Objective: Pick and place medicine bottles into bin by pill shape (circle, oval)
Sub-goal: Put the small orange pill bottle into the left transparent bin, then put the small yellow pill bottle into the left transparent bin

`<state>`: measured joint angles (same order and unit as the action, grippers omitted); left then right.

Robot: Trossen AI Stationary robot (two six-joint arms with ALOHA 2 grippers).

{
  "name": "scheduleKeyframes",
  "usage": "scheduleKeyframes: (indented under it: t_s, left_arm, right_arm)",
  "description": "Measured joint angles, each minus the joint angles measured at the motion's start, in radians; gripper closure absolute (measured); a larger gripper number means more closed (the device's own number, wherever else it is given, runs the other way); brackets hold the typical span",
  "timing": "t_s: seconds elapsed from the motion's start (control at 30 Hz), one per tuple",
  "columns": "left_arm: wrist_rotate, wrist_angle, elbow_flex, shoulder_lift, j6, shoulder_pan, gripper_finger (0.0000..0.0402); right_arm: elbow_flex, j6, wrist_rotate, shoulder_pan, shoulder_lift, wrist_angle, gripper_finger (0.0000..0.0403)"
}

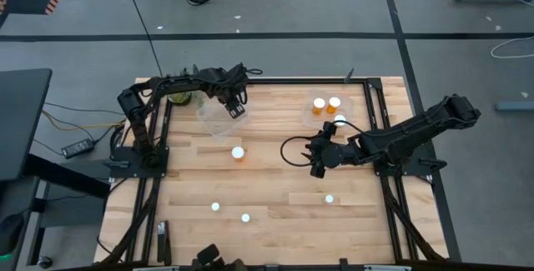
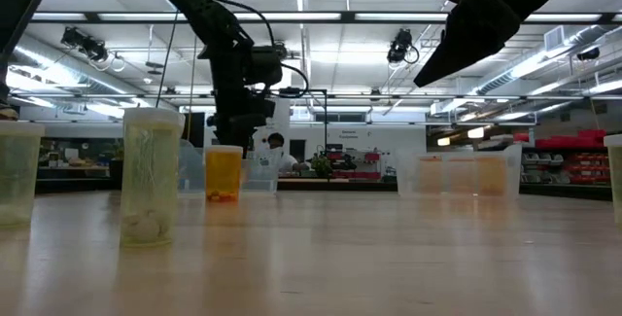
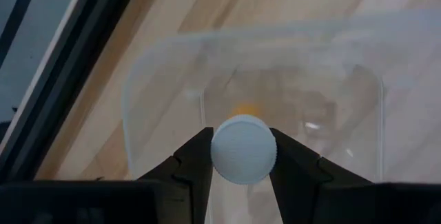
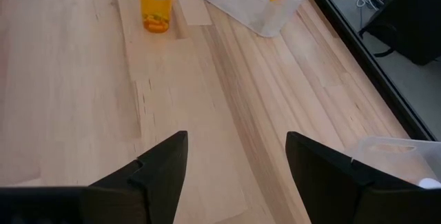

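My left claw grips a white-capped medicine bottle above the clear tub, while my right claw hangs open over the table.

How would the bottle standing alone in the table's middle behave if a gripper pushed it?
The bottle is a narrow upright cylinder, so a high push would probably tip it. Once down, its round body would likely roll. Few pills show inside, so it seems light.

Bright, even indoor light from ceiling strip lights, which glare white. The wooden table shows only soft, faint shadows. Near bottles look blurred in the low view.
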<state>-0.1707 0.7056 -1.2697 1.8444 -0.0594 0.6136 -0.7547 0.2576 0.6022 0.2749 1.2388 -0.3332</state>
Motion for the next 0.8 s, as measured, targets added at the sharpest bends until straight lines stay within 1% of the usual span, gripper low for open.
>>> scheduleKeyframes:
  t_s: [0.27, 0.67, 0.8]
  left_arm:
    - [0.004, 0.001, 0.000, 0.009, -0.005, 0.000, 0.0261]
    - [0.003, -0.004, 0.000, 0.009, -0.006, 0.000, 0.0189]
    - [0.003, -0.007, 0.000, 0.009, -0.007, 0.000, 0.0172]
  right_arm:
    - [0.000, -0.006, 0.000, 0.000, 0.000, 0.001, 0.0151]
    - [0.000, -0.005, 0.000, 0.000, 0.000, 0.001, 0.0150]
    - [0.000, -0.005, 0.000, 0.000, 0.000, 0.000, 0.0150]
